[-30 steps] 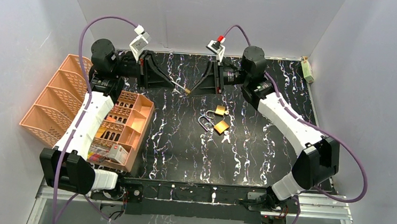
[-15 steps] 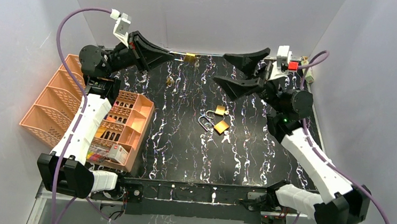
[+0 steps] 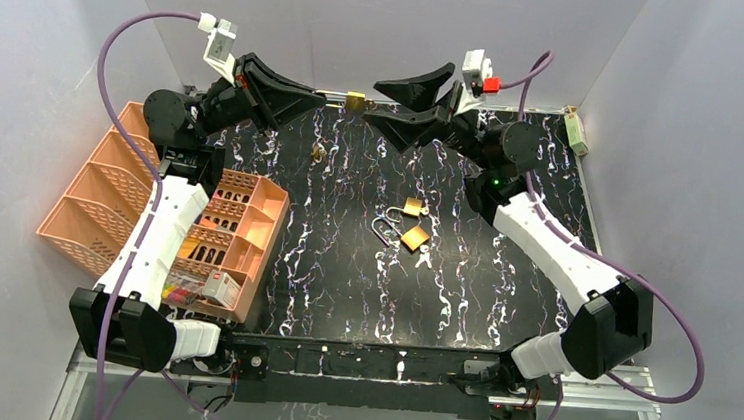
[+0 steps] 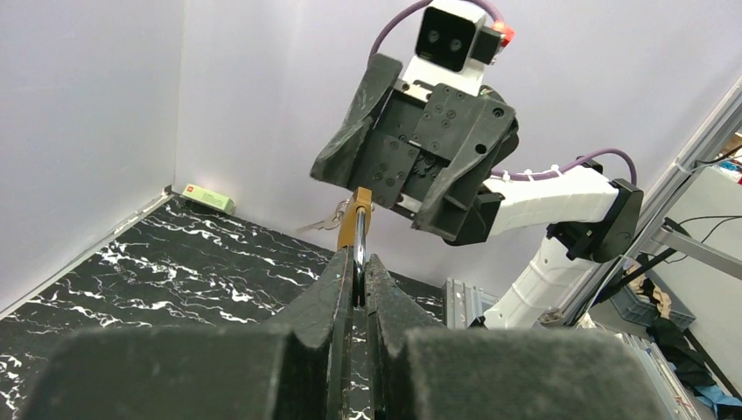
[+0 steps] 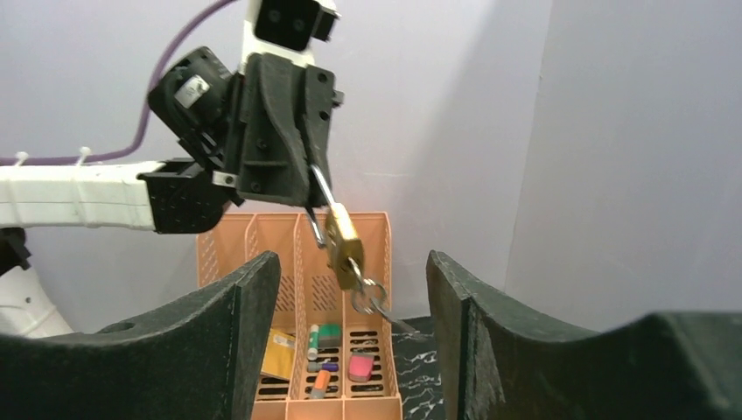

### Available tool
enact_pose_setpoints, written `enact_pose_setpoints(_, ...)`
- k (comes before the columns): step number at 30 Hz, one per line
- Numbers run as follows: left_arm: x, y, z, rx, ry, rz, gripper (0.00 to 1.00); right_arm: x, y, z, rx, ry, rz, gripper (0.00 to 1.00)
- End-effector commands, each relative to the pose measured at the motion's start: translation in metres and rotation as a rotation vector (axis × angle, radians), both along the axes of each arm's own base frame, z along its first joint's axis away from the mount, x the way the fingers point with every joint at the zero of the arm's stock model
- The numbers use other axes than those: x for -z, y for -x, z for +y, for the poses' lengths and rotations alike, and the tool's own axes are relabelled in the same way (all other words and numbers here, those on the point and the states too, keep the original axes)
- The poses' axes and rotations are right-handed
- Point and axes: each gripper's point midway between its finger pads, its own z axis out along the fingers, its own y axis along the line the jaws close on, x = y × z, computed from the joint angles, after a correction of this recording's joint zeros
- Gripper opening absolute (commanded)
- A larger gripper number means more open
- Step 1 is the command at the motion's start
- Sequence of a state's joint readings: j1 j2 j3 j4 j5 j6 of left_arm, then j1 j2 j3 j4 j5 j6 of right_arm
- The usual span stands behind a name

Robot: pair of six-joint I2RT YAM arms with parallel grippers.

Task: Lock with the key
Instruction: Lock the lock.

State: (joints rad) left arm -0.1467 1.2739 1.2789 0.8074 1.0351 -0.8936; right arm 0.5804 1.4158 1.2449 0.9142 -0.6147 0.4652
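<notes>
My left gripper (image 3: 329, 97) is raised near the back wall and shut on the shackle of a brass padlock (image 3: 356, 99). In the left wrist view the fingers (image 4: 343, 273) pinch the silver shackle, and the padlock (image 4: 355, 229) sticks out beyond them. A key ring with keys (image 5: 372, 296) hangs from the padlock's (image 5: 342, 245) lower end. My right gripper (image 3: 373, 100) is open, facing the left one, with its jaws standing on either side of the padlock without touching it. In the right wrist view it (image 5: 354, 273) is empty.
Two more brass padlocks (image 3: 412, 206) (image 3: 413, 237) with open shackles lie mid-table, a key beside them. A small brass item (image 3: 318, 153) lies further back. An orange organizer (image 3: 129, 191) with stationery stands at the left. A green box (image 3: 578, 133) sits at the back right corner.
Both arms rose higher with the padlock in the left gripper. In the last half second the open right gripper swung left to the padlock; the left gripper barely moved.
</notes>
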Motion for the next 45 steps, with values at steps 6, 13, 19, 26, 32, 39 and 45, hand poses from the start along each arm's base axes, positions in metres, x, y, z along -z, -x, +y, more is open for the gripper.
enact_pose_setpoints(6,-0.031,0.012,0.004,-0.015,0.035,-0.109,0.00,-0.037,0.029,0.014,-0.112,-0.005,-0.138,0.59)
enact_pose_setpoints(13,-0.036,0.015,0.005,-0.019,0.035,-0.133,0.00,-0.034,0.025,0.025,-0.133,0.009,-0.131,0.55)
enact_pose_setpoints(19,-0.035,0.015,0.005,-0.025,0.035,-0.136,0.00,-0.035,0.019,0.030,-0.141,0.032,-0.095,0.08)
enact_pose_setpoints(26,-0.027,0.014,0.007,-0.061,-0.017,-0.140,0.09,-0.033,0.018,0.025,-0.165,0.104,-0.006,0.00)
enact_pose_setpoints(32,-0.019,0.024,0.011,-0.094,-0.103,-0.156,0.84,-0.031,0.024,0.002,-0.294,0.212,0.069,0.00)
enact_pose_setpoints(39,-0.009,0.046,0.005,0.064,-0.153,-0.177,0.68,-0.028,0.029,-0.005,-0.357,0.263,0.104,0.00)
enact_pose_setpoints(45,-0.015,0.032,0.002,0.082,-0.111,-0.137,0.57,-0.025,0.030,-0.004,-0.388,0.271,0.126,0.00)
